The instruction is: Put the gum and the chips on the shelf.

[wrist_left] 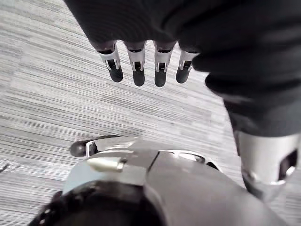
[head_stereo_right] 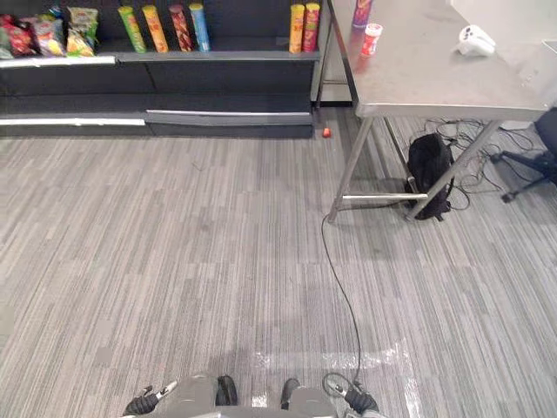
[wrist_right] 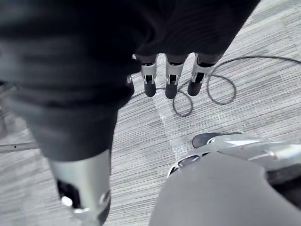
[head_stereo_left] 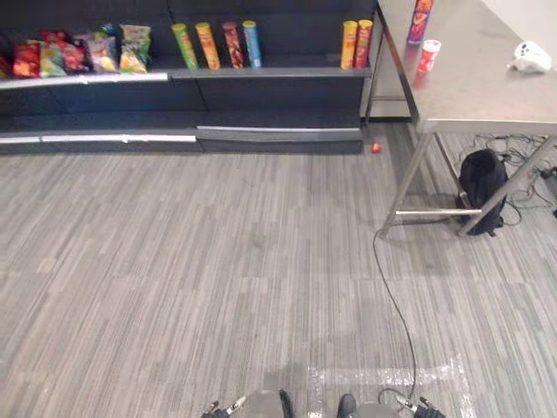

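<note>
Left eye view, shelf: the shelf (head_stereo_left: 261, 74) runs along the far side of the floor. Snack bags (head_stereo_left: 78, 54) fill its left end, and upright tubes (head_stereo_left: 218, 45) stand along the middle and right end, with a bare stretch between the groups.
Left eye view, chips: the purple chips can (head_stereo_left: 420, 19) stands upright on the bench (head_stereo_left: 470, 96), at the left edge near the far corner, next to the shelf's right end.
Left eye view, gum: the red-and-white gum tub (head_stereo_left: 429, 55) stands upright just beside the chips can on the same left edge, on the robot's side of it.
Left eye view, other items: a white controller (head_stereo_left: 531, 57) lies near the bench's right edge. A black bag (head_stereo_left: 483, 185) sits on the floor under the bench.
Right eye view, layout: the arrangement matches. A wide strip of floor separates the robot from bench and shelf.
Left wrist view, left hand: the left hand (wrist_left: 138, 66) hangs over the floor, fingers straight and apart, holding nothing.
Right wrist view, right hand: the right hand (wrist_right: 171, 77) hangs likewise, fingers straight and empty.
Reason for posture: judged, both hands hang idle because the items are out of reach.
Reason for placement: judged, the edge position beside the shelf keeps the carry short.
Task stage: neither item is on the shelf yet, so an approach to the bench comes first.
</note>
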